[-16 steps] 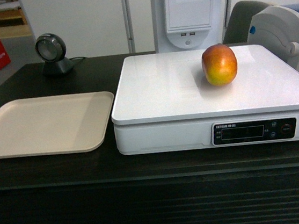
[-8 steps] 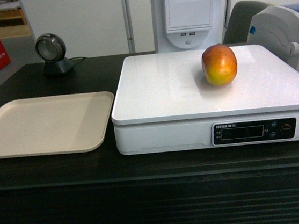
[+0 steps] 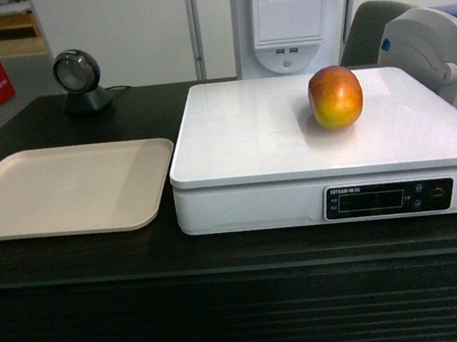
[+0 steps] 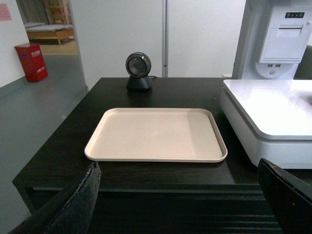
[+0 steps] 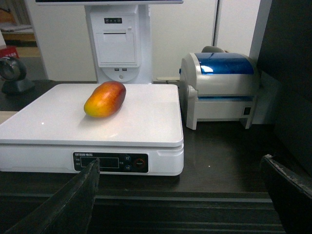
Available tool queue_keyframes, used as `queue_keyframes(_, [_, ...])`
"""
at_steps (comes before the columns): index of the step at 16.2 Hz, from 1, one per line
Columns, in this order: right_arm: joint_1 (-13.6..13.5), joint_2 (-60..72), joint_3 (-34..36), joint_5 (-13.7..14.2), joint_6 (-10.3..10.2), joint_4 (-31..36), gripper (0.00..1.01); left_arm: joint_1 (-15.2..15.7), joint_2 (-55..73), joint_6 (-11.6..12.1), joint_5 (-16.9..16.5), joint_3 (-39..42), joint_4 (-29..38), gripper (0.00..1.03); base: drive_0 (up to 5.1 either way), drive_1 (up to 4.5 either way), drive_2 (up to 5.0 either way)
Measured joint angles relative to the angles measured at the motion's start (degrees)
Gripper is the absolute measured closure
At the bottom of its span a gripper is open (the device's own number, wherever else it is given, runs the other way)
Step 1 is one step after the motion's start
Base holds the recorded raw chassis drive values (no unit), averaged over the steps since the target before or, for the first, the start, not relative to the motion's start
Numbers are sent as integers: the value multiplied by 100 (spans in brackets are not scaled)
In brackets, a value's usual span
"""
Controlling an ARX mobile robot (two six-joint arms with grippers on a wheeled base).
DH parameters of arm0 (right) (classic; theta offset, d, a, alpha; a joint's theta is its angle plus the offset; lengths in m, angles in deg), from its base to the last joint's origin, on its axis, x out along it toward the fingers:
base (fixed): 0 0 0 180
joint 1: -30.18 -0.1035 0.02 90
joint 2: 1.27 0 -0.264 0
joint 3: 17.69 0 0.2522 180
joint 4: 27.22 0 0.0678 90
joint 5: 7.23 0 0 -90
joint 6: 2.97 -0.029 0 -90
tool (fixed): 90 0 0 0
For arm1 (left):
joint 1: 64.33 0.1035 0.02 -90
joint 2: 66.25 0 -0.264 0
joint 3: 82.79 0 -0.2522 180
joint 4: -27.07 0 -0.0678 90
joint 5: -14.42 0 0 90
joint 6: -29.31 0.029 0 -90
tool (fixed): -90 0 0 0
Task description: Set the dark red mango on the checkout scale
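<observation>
1. Left gripper (image 4: 178, 195): jaws spread wide, nothing between them. It sits near the counter's front edge, facing the empty beige tray (image 3: 66, 192). The round barcode scanner (image 3: 79, 79) stands far-left on the checkout (image 3: 221, 250). The mango doesn't show in the left wrist view, only the scale's left edge at the right of that view.
2. Scale (image 3: 249, 135): just right of the tray, not touching it. Display panel (image 3: 389, 199) faces near; the readout is too dim to read.
3. Dark red mango (image 3: 335, 98): resting free on the white platter, right of centre and towards the far half, nothing touching it. In the right wrist view its long axis runs near-left to far-right; the head view sees it more end-on.
4. Look: red-orange on top fading to yellow-green below, smooth glossy skin, faint shadow on the platter.
5. Right gripper (image 5: 180, 195): also wide open and empty, low in front of the scale. The mango lies ahead and left of it, so the right arm is clearly the nearer one.
6. Far right: a white label printer (image 5: 219, 87) beside the scale, apart from it.
7. Judgement: placement looks done; neither arm needs to close on anything.
</observation>
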Motion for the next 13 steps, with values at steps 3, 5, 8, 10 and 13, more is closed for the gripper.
queue_keyframes(3, [0, 0, 0, -2, 0, 2, 3, 0, 0, 0, 0, 0, 0, 5, 0, 0, 0])
queue_keyframes(5, [0, 0, 0, -2, 0, -2, 3, 0, 0, 0, 0, 0, 2, 5, 0, 0, 0])
queue_keyframes(8, [0, 0, 0, 2, -2, -15, 3, 0, 0, 11, -2, 0, -7, 5, 0, 0, 0])
queue_keyframes(10, [0, 0, 0, 0, -7, -17, 3, 0, 0, 17, -2, 0, -7, 5, 0, 0, 0])
queue_keyframes(13, [0, -2, 0, -2, 0, -15, 3, 0, 0, 15, 0, 0, -7, 5, 0, 0, 0])
